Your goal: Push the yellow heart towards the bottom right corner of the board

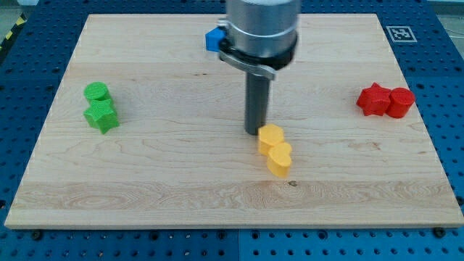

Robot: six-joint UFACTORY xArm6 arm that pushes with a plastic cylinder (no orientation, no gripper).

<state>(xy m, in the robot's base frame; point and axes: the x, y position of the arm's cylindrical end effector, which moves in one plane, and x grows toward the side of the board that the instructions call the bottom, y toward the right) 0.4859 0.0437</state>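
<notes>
This looked like a robotics lab bench rather than any home or shop. A pale wooden board (145, 181) lay on a blue perforated table (449, 109), the sort of hole-grid surface used for bolting test rigs down. At the board's top right corner sat a black-and-white fiducial marker (398, 33), a camera-calibration aid. Beyond the board's top left corner ran a strip of yellow-and-black hazard tape (11, 32). A grey robot arm housing (261, 29) hung over the board's top middle.
</notes>
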